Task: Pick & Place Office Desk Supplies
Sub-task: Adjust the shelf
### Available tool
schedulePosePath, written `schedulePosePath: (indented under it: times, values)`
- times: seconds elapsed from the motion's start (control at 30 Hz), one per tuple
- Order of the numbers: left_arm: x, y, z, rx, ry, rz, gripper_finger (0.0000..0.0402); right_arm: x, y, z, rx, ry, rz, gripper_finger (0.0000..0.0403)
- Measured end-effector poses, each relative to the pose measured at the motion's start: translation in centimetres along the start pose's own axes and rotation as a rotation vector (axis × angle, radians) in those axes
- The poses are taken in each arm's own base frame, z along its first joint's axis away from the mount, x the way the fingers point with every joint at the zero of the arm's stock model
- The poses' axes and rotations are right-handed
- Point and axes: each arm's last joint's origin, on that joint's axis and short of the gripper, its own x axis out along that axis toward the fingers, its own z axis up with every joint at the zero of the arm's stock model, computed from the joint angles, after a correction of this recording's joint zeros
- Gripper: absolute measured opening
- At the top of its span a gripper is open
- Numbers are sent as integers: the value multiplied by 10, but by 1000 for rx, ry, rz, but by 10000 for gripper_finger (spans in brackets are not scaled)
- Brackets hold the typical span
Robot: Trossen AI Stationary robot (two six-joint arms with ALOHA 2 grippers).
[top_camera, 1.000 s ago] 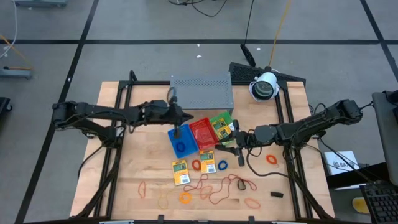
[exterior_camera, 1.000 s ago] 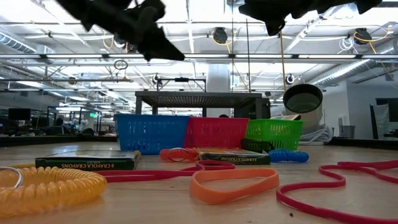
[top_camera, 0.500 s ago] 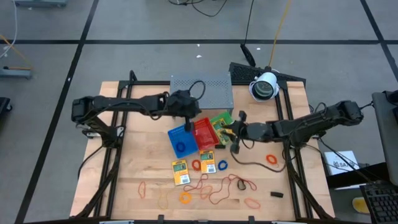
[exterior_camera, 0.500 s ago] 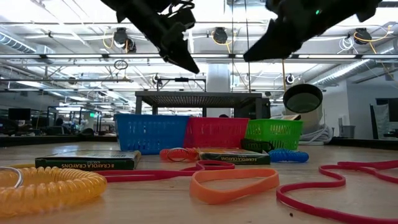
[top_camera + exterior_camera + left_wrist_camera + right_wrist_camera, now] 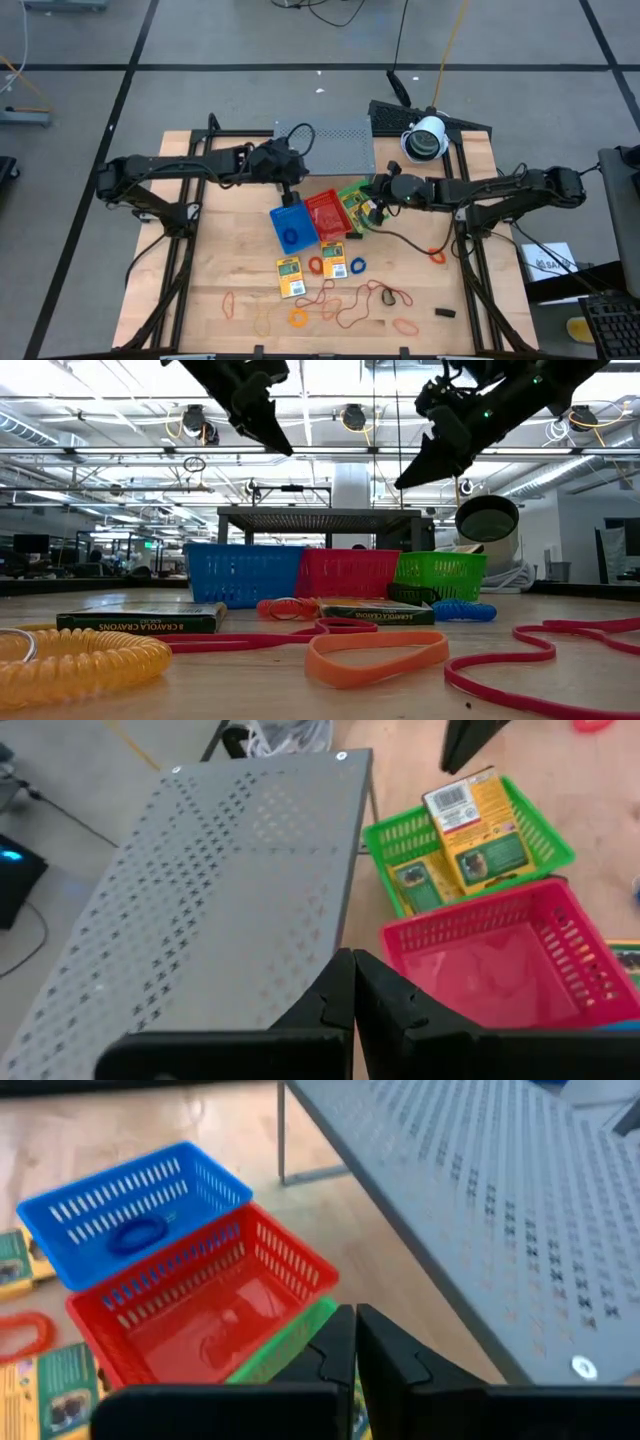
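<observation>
Gripper on the left (image 5: 291, 187), clenched and empty, has drawn back from over the blue tray (image 5: 291, 226) toward the front edge of the grey perforated shelf (image 5: 335, 146); its arm reaches in level from the left. Right gripper (image 5: 374, 192) has snapped shut, holding nothing, and has shifted from beside the crayon packets up over the green tray (image 5: 358, 205), arm stretched across from the right. A blue ring (image 5: 291, 237) lies in the blue tray, two packets (image 5: 470, 830) in the green one; rubber bands (image 5: 340, 300) stay scattered on the table (image 5: 215, 270).
</observation>
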Motion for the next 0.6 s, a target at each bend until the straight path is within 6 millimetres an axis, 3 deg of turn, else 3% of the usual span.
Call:
schedulePosePath:
  times: [0.23,0.6]
  values:
    - [-5,0,-1,-6,12,14,6,2,-9,-4,1,44,-34,1]
    - [-5,0,-2,-14,18,14,5,15,-38,-14,11,156,-149,0]
